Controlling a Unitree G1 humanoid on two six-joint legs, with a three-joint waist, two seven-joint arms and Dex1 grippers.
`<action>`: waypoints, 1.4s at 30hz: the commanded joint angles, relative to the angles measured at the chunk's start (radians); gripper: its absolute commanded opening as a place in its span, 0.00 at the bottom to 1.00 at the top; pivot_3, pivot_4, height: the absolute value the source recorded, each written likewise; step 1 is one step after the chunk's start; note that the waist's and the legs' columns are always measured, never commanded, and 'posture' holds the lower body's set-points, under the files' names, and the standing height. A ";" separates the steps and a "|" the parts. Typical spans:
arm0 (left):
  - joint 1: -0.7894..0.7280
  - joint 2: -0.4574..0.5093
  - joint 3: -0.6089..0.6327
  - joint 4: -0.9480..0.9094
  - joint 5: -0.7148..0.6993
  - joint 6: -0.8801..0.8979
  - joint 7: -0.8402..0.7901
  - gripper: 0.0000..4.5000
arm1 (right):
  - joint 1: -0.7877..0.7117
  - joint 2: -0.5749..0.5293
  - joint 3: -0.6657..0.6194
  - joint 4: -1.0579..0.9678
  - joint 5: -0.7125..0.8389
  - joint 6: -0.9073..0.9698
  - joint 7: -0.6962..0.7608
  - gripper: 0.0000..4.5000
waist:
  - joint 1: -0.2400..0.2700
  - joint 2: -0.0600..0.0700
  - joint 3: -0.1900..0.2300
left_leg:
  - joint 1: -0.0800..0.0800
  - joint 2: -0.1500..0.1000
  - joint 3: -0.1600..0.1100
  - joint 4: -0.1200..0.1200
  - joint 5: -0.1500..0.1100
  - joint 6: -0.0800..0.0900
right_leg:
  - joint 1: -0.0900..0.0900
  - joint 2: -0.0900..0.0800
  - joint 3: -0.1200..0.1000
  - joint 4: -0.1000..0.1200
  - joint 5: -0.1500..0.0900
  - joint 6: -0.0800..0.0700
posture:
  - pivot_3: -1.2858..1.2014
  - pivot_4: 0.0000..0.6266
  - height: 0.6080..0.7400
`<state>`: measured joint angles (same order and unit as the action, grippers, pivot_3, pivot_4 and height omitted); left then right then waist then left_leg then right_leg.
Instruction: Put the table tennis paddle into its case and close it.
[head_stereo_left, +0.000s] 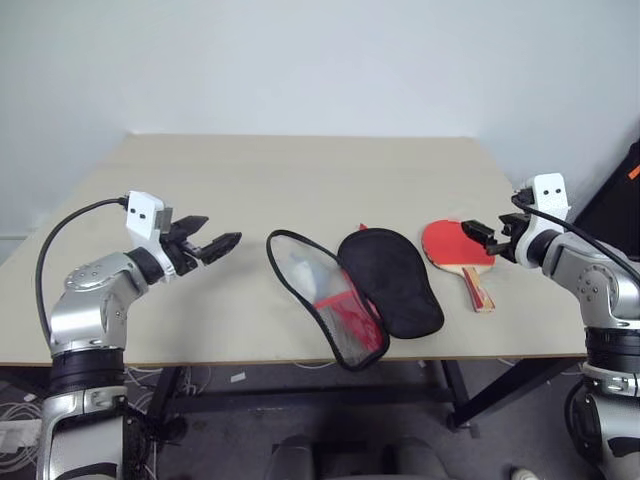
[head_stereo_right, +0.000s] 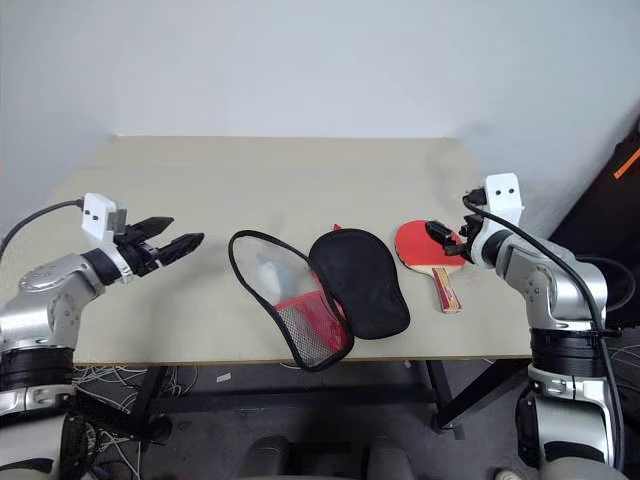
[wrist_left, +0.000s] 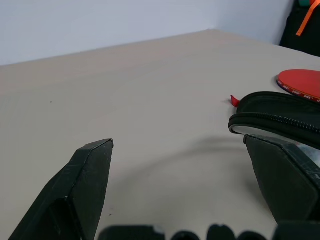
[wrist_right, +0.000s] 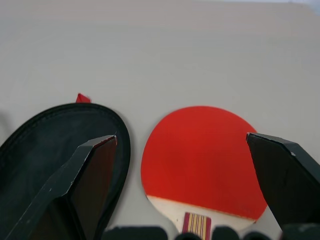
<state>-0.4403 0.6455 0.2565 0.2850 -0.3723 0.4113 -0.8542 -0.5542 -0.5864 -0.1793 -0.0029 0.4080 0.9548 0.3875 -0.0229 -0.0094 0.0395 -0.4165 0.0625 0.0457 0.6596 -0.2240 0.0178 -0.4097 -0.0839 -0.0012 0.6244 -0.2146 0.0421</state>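
Observation:
The table tennis paddle (head_stereo_left: 452, 246) lies flat on the table (head_stereo_left: 300, 190) at the right, red face up, its wooden handle (head_stereo_left: 478, 287) toward the front edge. The case (head_stereo_left: 390, 280) lies unzipped and spread open at the middle front: a black-lined half on the right and a mesh half (head_stereo_left: 320, 295) raised on the left. My right gripper (head_stereo_left: 483, 239) hovers open just right of the paddle head, which shows between its fingers (wrist_right: 95, 175) in the right wrist view. My left gripper (head_stereo_left: 212, 246) hangs open left of the case, a gap away.
The light wooden table ends just in front of the case and paddle. Its back half and far left are bare. A dark object with an orange strap (head_stereo_left: 625, 190) stands beyond the right edge. Cables lie on the floor at the lower left.

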 joint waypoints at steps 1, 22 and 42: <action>-0.023 -0.011 0.003 -0.011 -0.009 -0.029 0.009 0.99 | -0.040 -0.037 -0.038 -0.019 -0.002 -0.006 0.007 1.00 | 0.000 0.000 0.000 | 0.000 0.000 0.000 0.000 0.000 0.000 | 0.000 0.000 0.000 0.000 0.000 0.000 | 0.52 0.00 1.00; -0.048 0.079 0.039 0.114 -0.041 -0.117 -0.143 0.99 | 0.001 -0.051 -0.018 -0.147 0.022 0.032 0.059 1.00 | -0.004 0.000 0.000 | 0.000 0.000 0.000 0.000 0.000 0.000 | 0.000 0.000 0.000 0.000 0.000 0.000 | 0.52 0.00 1.00; -0.109 0.211 0.019 0.100 -0.124 -0.028 -0.454 0.99 | 0.097 -0.022 0.054 -0.122 -0.019 0.055 0.043 1.00 | -0.003 -0.001 0.000 | 0.000 0.000 0.000 0.000 0.000 0.000 | -0.001 0.000 0.000 0.000 -0.004 0.002 | 0.52 0.00 1.00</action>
<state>-0.5390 0.8572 0.2583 0.4536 -0.4574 0.3708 -1.3195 -0.4237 -0.6202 -0.1201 -0.1486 0.4125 1.0164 0.4649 -0.0260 -0.0102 0.0395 -0.4167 0.0629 0.0461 0.6596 -0.2241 0.0178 -0.4105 -0.0844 -0.0015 0.6245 -0.2185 0.0441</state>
